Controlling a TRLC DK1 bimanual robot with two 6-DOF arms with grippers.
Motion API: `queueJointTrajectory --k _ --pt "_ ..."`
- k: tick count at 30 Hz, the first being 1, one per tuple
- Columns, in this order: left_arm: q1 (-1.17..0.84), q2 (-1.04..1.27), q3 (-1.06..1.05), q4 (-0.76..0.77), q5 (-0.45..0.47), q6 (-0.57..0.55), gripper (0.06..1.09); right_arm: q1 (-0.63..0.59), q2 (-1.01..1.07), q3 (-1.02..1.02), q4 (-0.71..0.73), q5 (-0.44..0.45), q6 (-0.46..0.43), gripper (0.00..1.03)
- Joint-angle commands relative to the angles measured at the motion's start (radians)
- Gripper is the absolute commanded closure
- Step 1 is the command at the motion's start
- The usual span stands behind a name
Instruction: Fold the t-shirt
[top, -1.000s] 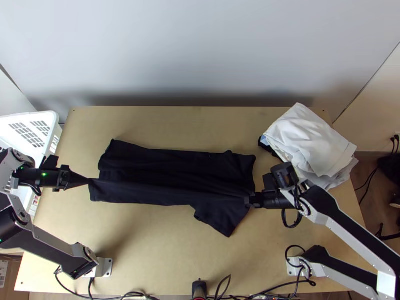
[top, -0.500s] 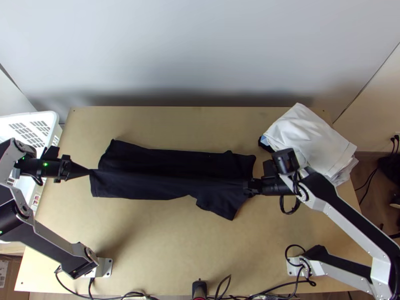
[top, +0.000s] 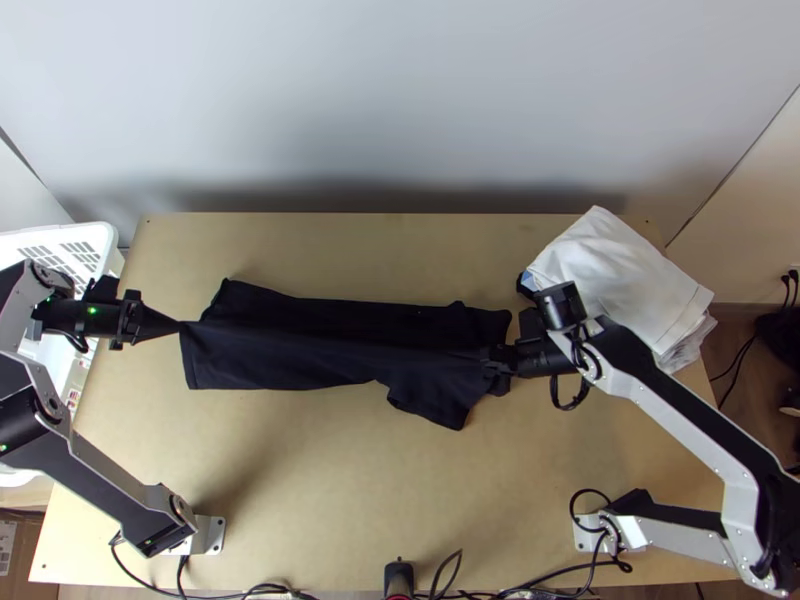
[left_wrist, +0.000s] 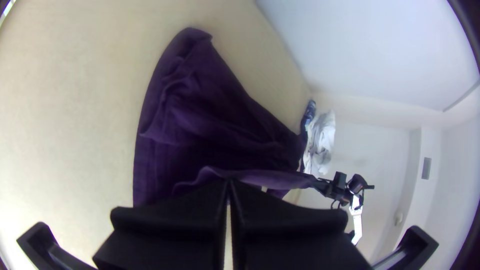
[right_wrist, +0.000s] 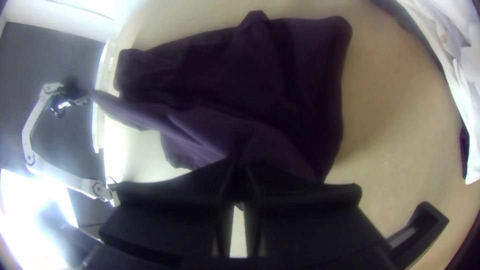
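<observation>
Both grippers clamped on the dark t-shirt (top: 320, 352). Left gripper (top: 174, 326): fingers together on one end of the gathered strip. Right gripper (top: 492, 360): fingers pinched on the other end, near a short sleeve (top: 435, 398). Strip pulled taut between the two sets of fingers; in the left wrist view it runs raised from just ahead of the fingertips across to the right gripper. Rest of the shirt lies on the wooden table (top: 330, 480), folded lengthwise and a bit wrinkled, between the fingers and to the far side of them. White cloth pile (top: 625, 280) is beyond the right fingers, on their outer side. White basket (top: 98, 245) sits outward of the left fingertips.
</observation>
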Motion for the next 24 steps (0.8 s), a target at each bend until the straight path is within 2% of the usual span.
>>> queueJointTrajectory --k 1,8,13,24 --pt "-0.007 0.035 0.035 0.026 0.011 -0.059 1.05 -0.012 0.075 0.031 0.018 0.0 0.01 1.0" --pt "-0.027 0.062 0.039 0.086 0.012 -0.136 1.05 -0.02 0.139 0.069 0.04 0.0 0.037 1.0" --pt "-0.061 0.093 0.117 0.095 0.012 -0.186 1.05 -0.023 0.173 0.085 0.054 0.0 0.045 1.0" --pt "-0.119 0.128 0.182 0.095 0.011 -0.234 1.05 -0.046 0.267 0.143 0.077 -0.002 0.137 1.0"
